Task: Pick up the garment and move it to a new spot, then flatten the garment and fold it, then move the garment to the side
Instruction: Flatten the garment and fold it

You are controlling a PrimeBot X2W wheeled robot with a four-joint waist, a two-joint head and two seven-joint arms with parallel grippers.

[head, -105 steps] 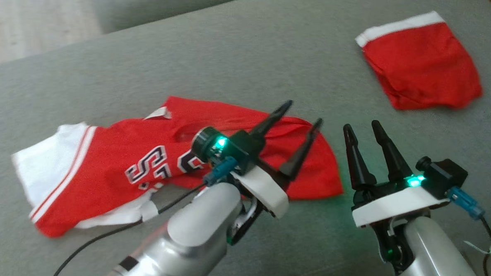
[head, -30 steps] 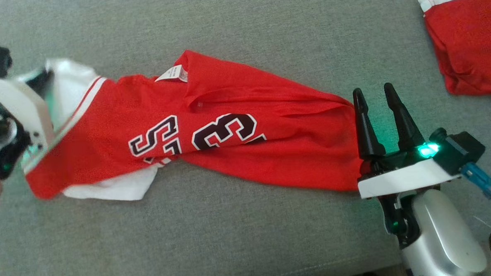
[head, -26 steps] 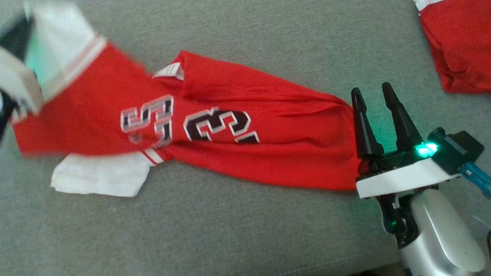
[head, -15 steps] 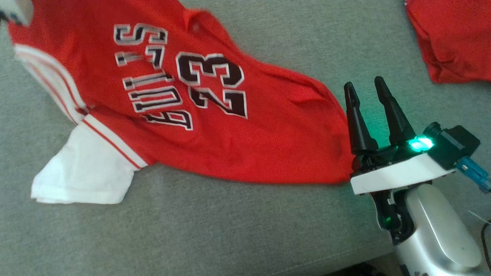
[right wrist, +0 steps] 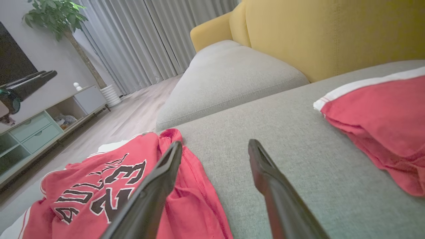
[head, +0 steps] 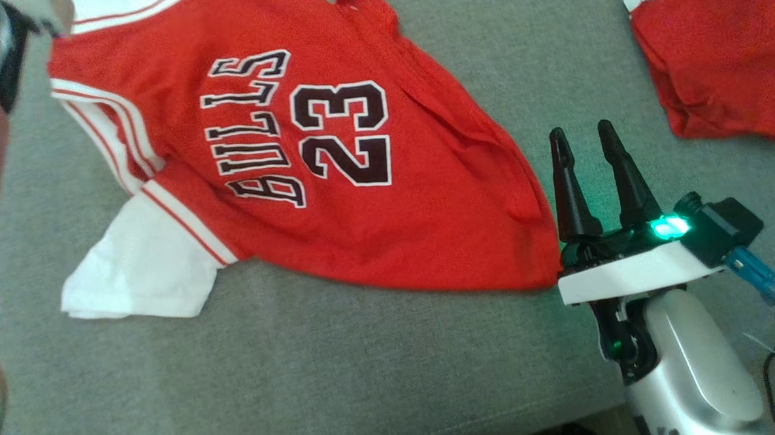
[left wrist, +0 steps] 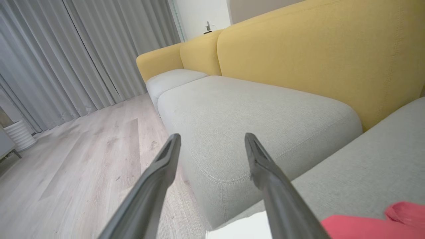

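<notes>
since a few seconds ago the shirt (head: pixel 333 180) has gone from a narrow twisted strip to an open spread. its far end has swung up and away from the right gripper (head: pixel 581 134), so the lettering and the number 23 now lie face up and whole. nearest the camera, the right gripper sits low over the grey sofa seat (head: pixel 368 375) with its two fingers parted and nothing between them; it has hardly shifted. the shirt's hem corner lies just left of the right gripper, at its white base, though i cannot tell whether they touch. from there the red cloth fans out leftward and away, ridged along the side nearest the fingers, with a white sleeve (head: pixel 141 267) flopped out well to the left. farther off on that side, the left gripper (left wrist: pixel 212 139) shows in its own wrist view with fingers wide apart and empty. it points past the seat's edge toward the floor, with white trim and a red fold low beside it, so it seems to have let go. well beyond the right gripper, up and to its right, a pair of red shorts (head: pixel 721 65) lies apart. the moving step looks done and flattening under way: the ridges and the bunched sleeve want smoothing before any fold.
</notes>
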